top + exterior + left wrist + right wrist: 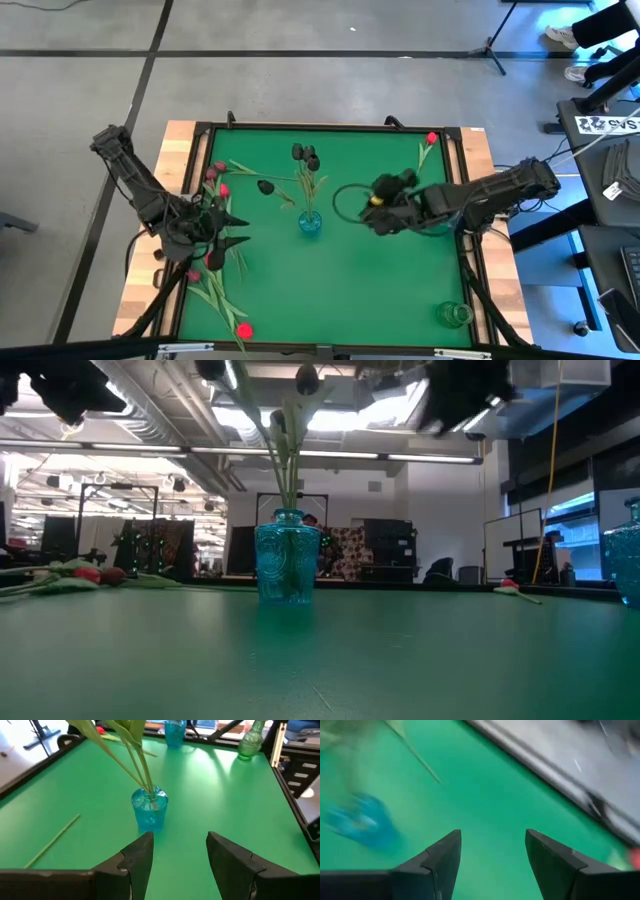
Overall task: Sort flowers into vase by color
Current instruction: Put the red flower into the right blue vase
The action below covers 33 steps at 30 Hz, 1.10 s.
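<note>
1. The blue vase [310, 222] is seen near the middle of the green table [350, 290], and black-headed flowers [306, 153] are already standing in it, stems down, heads leaning toward the far edge.
2. One black flower [265, 186] is leaning out to the left of that bunch, also in the vase.
3. The left gripper [236, 229] is held over the table's left side, fingers spread wide and nothing between them; the vase is framed straight ahead in its wrist view [149, 809].
4. Around it, the red and maroon-pink flowers [216, 180] are scattered along the left edge, with one red head [244, 329] near the front corner. These are judged to be the supply waiting to be sorted.
5. The right gripper [372, 208] is hovered right of the vase, jaws parted and empty, as the right wrist view shows [492, 852].
6. A single red flower [428, 147] is lying by the far right corner, well apart from the rest.
7. A clear greenish vase [455, 314] is parked at the front right corner, empty as far as can be told, presumably reserved for another colour.
</note>
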Tool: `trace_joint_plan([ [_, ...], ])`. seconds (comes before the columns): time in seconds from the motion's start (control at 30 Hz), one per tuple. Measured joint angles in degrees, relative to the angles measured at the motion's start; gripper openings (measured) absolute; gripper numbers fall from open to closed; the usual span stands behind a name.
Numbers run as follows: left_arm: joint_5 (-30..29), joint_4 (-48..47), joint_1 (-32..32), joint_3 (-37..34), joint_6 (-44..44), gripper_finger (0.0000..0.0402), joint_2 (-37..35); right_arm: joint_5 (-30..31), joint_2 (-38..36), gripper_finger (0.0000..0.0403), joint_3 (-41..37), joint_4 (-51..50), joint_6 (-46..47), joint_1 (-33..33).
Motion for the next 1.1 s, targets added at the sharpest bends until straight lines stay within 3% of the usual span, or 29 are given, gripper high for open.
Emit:
trace_joint_plan([
  [0.1, -2.1, 0.0, -0.7, 0.0, 0.0, 0.018, 0.0, -7.1, -0.4, 0.0223, -0.2, -15.0, 7.4, -6.1],
  [0.23, -3.8, 0.0, -0.9, 0.0, 0.0, 0.018, 0.0, -13.4, -1.0, 0.0223, -2.0, -21.9, 5.8, -18.3],
  [0.43, -3.5, 0.0, -1.0, 0.0, -0.4, 0.018, 0.1, -20.4, -1.0, 0.0223, -7.6, -9.9, -10.8, -41.9],
  [0.6, -3.4, 0.2, -2.0, 0.0, -0.5, 0.018, 0.1, -27.5, -0.9, 0.0223, -13.3, 5.1, -14.0, -58.0],
  [0.8, -3.4, 0.2, -2.6, 0.0, -1.5, 0.018, 0.1, -31.4, 0.1, 0.0223, -16.7, 9.9, -11.6, -66.0],
  [1.1, -5.3, 0.2, -2.5, 0.0, -1.2, 0.018, 1.8, -37.6, 3.6, 0.0221, -23.9, 13.5, -8.2, -67.0],
])
